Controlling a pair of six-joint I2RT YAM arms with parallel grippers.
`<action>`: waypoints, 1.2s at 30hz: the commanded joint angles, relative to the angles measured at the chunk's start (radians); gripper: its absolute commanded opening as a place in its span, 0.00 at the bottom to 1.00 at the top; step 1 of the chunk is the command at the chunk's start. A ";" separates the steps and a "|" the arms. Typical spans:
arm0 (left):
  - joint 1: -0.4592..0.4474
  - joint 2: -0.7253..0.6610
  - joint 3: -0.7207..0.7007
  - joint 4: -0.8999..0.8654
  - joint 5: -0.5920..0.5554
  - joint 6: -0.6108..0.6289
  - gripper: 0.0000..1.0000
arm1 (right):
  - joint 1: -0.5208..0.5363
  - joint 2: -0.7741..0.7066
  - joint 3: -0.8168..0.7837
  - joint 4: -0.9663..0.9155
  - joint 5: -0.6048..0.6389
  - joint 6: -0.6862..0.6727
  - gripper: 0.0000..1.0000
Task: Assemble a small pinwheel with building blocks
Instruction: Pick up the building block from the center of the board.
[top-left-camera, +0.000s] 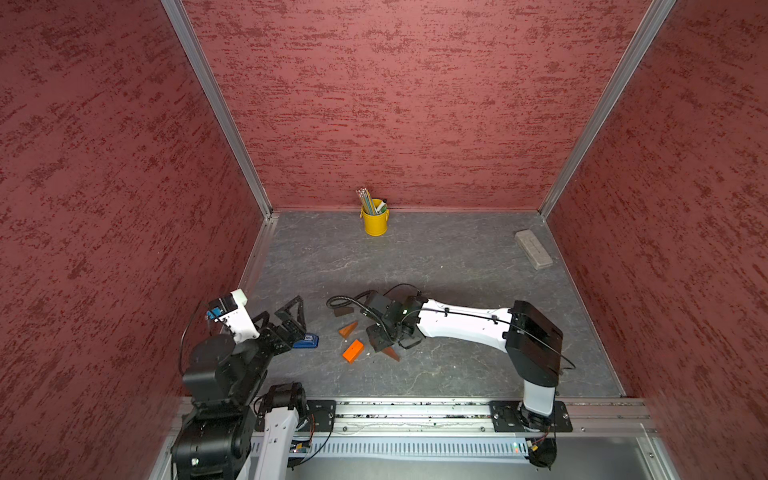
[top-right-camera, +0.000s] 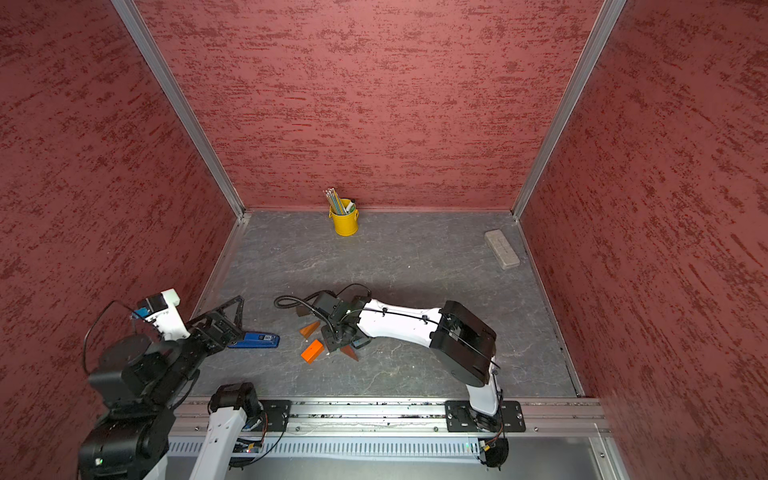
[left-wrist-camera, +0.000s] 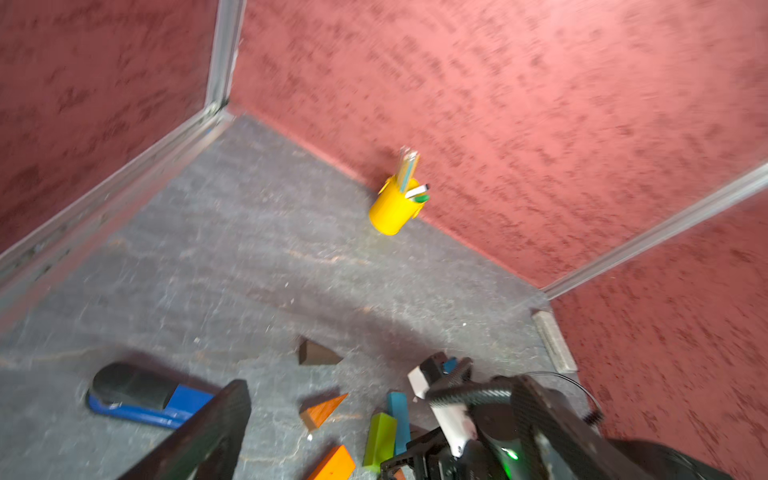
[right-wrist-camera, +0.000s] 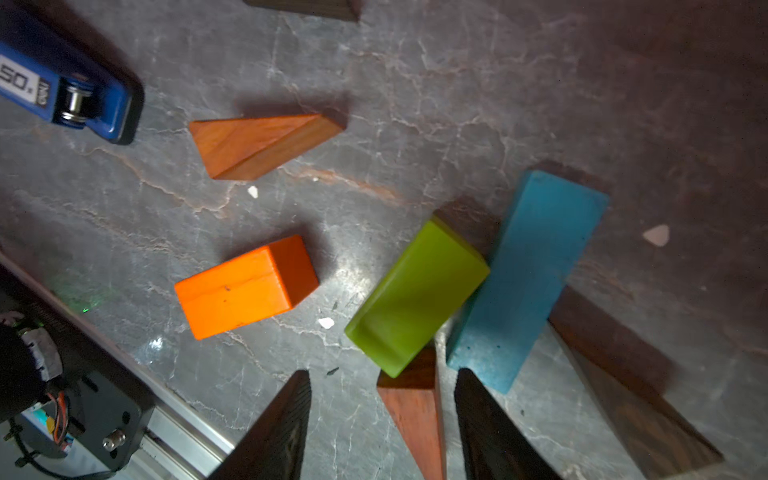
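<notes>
The right hand (right-wrist-camera: 384, 372) hung low over the worktop (right-wrist-camera: 415, 104) with its jaws apart, astride the narrow end of a reddish wedge (right-wrist-camera: 415, 415) and clear of it on both sides, gripping nothing. The green block (right-wrist-camera: 415, 291) touched that wedge's broad end and rested against the blue bar (right-wrist-camera: 528, 278). A dark wedge (right-wrist-camera: 640, 407) lay just beyond the bar.

The pinwheel was not yet built. In both top views its pieces lay loose, low in the middle of the frame: the orange block (top-left-camera: 353, 350), a second reddish wedge (top-left-camera: 348, 329) and another dark wedge (top-left-camera: 343, 311) stood apart from one another. The left hand (top-left-camera: 296, 318), lower left, was wide open and empty above the blue stapler (top-right-camera: 253, 340).

A squeeze on the wedge's sloping faces would likely make it slip out or twist. Dragging it could also shove the green block and shift the blue bar, since the three pieces were crowded together.

The stapler's label read "50." in the right wrist view; the smaller print beside it was illegible. A yellow pencil cup (top-left-camera: 375, 222) stood at the back wall.
</notes>
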 joint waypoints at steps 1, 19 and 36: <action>-0.007 -0.030 0.013 0.037 0.027 0.062 1.00 | -0.003 0.022 0.046 -0.026 0.066 0.058 0.58; -0.025 -0.085 0.011 0.079 0.045 0.098 1.00 | -0.015 0.102 0.091 -0.042 0.098 0.068 0.53; -0.027 -0.094 -0.021 0.105 0.043 0.104 1.00 | -0.021 0.167 0.156 -0.055 0.072 0.033 0.47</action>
